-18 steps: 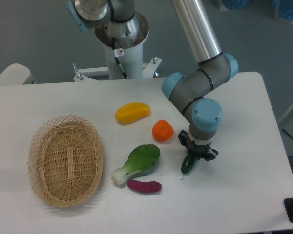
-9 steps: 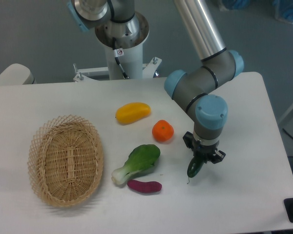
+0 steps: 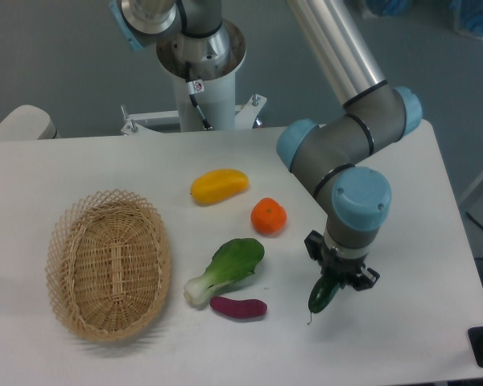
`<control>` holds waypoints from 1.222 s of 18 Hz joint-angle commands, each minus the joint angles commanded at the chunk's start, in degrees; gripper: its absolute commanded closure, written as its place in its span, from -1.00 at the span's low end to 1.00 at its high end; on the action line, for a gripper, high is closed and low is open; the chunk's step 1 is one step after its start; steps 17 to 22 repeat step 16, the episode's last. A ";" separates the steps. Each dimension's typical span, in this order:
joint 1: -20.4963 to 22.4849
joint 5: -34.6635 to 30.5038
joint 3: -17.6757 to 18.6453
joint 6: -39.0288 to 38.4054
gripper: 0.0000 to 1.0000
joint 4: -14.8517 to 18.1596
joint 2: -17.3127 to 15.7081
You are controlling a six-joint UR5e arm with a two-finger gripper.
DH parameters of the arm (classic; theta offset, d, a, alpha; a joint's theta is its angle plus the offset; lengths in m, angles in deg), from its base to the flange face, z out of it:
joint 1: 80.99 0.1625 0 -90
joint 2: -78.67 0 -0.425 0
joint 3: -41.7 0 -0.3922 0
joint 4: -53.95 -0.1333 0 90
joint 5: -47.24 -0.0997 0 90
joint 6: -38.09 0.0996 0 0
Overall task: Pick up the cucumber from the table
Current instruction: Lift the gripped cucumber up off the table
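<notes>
The dark green cucumber hangs from my gripper, its thin stem tip pointing down and left toward the white table. The gripper is shut on the cucumber's upper end, and most of the fingers are hidden under the wrist. The cucumber seems lifted a little off the tabletop, to the right of the purple sweet potato.
A wicker basket stands at the left. A bok choy, a purple sweet potato, an orange and a yellow mango-like fruit lie mid-table. The robot base stands at the back.
My gripper has moved right and toward the front edge, carrying the cucumber with it. The other items have not moved.
</notes>
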 joint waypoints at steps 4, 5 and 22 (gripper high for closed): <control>-1.67 -2.20 -1.94 3.41 0.65 0.53 1.50; -1.67 -2.20 -2.12 5.60 0.65 0.88 1.59; -1.58 -2.37 -2.12 10.90 0.64 0.88 1.68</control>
